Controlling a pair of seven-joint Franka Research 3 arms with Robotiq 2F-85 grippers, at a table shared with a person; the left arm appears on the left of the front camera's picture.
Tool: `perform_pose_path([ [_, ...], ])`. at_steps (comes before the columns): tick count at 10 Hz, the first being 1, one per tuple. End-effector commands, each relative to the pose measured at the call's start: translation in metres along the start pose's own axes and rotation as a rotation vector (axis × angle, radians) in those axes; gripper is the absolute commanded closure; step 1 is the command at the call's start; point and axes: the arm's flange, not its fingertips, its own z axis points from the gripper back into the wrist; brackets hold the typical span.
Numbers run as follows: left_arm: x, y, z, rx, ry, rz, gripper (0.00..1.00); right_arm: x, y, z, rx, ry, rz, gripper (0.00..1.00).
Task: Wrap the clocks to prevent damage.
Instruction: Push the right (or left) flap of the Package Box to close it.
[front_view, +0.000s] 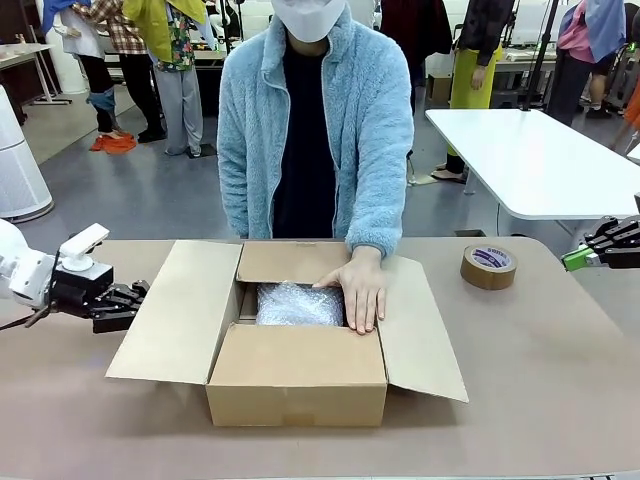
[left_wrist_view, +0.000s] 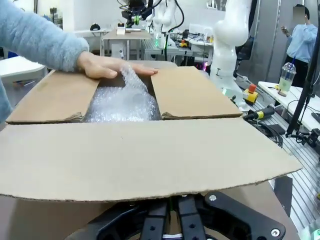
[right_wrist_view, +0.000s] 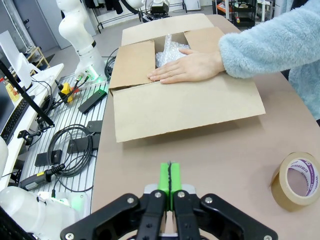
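1. The clocks (front_view: 298, 304) lie as a bubble-wrap bundle inside the open cardboard box (front_view: 296, 388), at the centre of the front view; the wrapping looks finished to me, so I judge the step in hand is settling the bundle and closing the box.
2. The person's hand (front_view: 362, 290) rests flat on the right rim of the opening, with only the thumb over the bundle.
3. My left tool (front_view: 135, 297) hovers at the left edge of the frame, just beside the left flap; its fingers are pressed together and it holds nothing.
4. My right tool (front_view: 578, 258) is at the right edge, well apart from the box; its green pads (right_wrist_view: 165, 178) meet, with nothing between them.
5. The tape roll (front_view: 489, 267) lies flat on the desk (front_view: 540, 370), between the box and the right tool.
6. The next move, in my judgement: push the left flap up with the shut left tool, while the hand still rests on the box; a tool must open first if it shall grasp a flap or the tape.
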Motion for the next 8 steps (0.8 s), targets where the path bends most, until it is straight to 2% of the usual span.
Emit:
perform_pose_path([
  [1, 0.003, 0.003, 0.0, -0.002, -0.1, -0.057, 1.0, 0.0, 0.001, 0.0, 0.005, -0.013, 0.001, 0.99],
  [4, 0.027, 0.019, -0.026, -0.02, -0.174, -0.14, 1.0, 0.0, 0.001, 0.0, 0.005, -0.013, 0.001, 0.99],
  [8, 0.049, 0.042, -0.075, -0.05, -0.143, -0.191, 1.0, 0.0, 0.001, 0.0, 0.005, -0.013, 0.001, 0.99],
])
